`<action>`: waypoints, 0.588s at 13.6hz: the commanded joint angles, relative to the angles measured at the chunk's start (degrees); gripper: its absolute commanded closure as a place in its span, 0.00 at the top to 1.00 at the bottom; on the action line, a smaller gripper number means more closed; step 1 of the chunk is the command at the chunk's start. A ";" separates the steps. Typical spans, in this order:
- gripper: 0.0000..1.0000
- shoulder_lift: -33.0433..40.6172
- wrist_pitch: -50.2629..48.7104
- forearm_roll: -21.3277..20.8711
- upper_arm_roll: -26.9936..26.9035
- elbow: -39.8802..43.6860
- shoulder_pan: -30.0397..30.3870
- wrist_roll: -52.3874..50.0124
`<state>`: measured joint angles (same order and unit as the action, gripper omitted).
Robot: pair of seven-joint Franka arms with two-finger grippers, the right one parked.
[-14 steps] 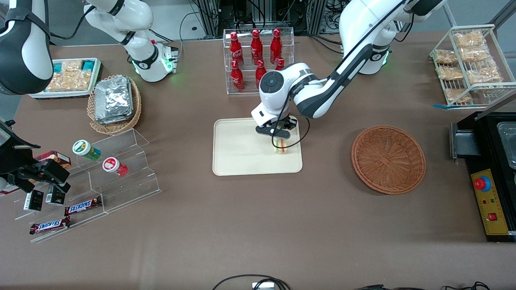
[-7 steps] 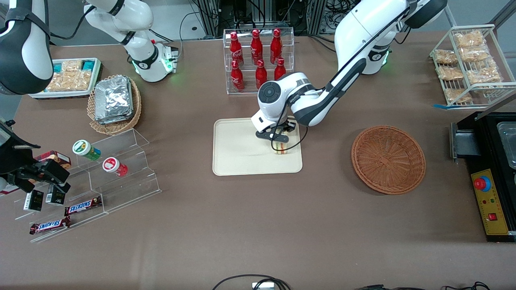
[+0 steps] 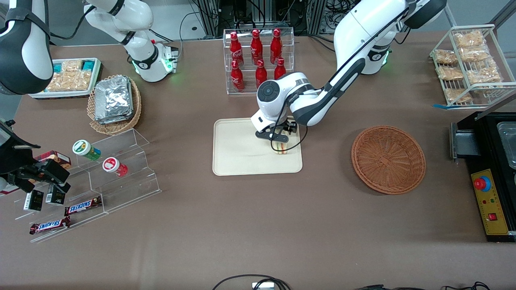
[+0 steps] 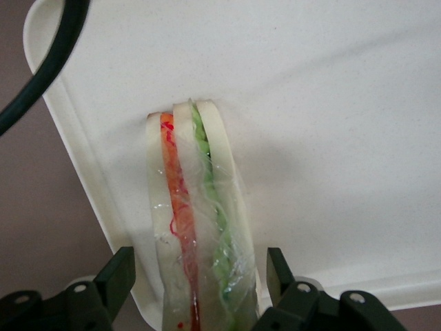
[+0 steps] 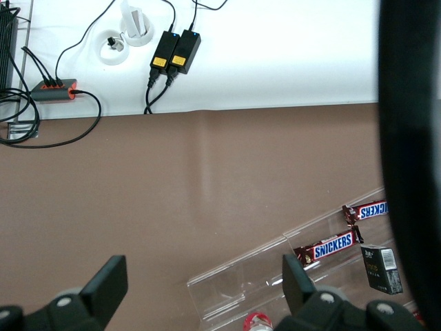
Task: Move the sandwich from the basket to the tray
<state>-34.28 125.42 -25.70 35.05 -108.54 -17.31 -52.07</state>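
The sandwich [image 3: 281,149] stands on edge on the tray [image 3: 242,153], near the tray's edge toward the working arm's end of the worktop [image 3: 258,225]; in the left wrist view the sandwich [image 4: 196,227] shows pale bread w/ orange, red & green filling under clear wrap, resting on the cream tray [image 4: 331,124] close to a rounded corner. The pincer [image 3: 279,139] hangs directly over it; in the wrist view the pincer [image 4: 200,276] is released, its two dark fingers [image 4: 116,276] spread either side of the sandwich w/ a visible gap on each side, not pressing the wrap. The basket [image 3: 388,159], reddish-brown wicker, sits well apart from the tray toward the working arm's end, w/ nothing in it. Farther from the front camera than the tray is a clear rack of red bottles [image 3: 258,56]. Toward the parked arm's end: a tan wicker basket w/ foil packets [image 3: 114,100], a white tray of snack packets [image 3: 68,76], and a clear stepped stand [image 3: 117,169] carrying two small tubs, w/ Snickers bars [image 3: 82,206] & small dark boxes nearer the front camera. At the working arm's end are a wire rack of snack bags [image 3: 469,60] and a black unit w/ a red button [image 3: 489,193].
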 commanded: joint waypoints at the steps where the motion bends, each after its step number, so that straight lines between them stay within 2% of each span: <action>1: 0.89 0.01 -0.87 -1.02 -0.34 3.94 -0.45 -3.56; 5: 0.90 0.36 -6.13 -0.14 -0.42 9.74 0.08 -5.14; 8: 0.90 1.23 -7.20 0.03 -0.25 11.34 3.85 -7.08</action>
<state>-34.06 119.46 -25.69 34.49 -98.00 -15.77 -57.38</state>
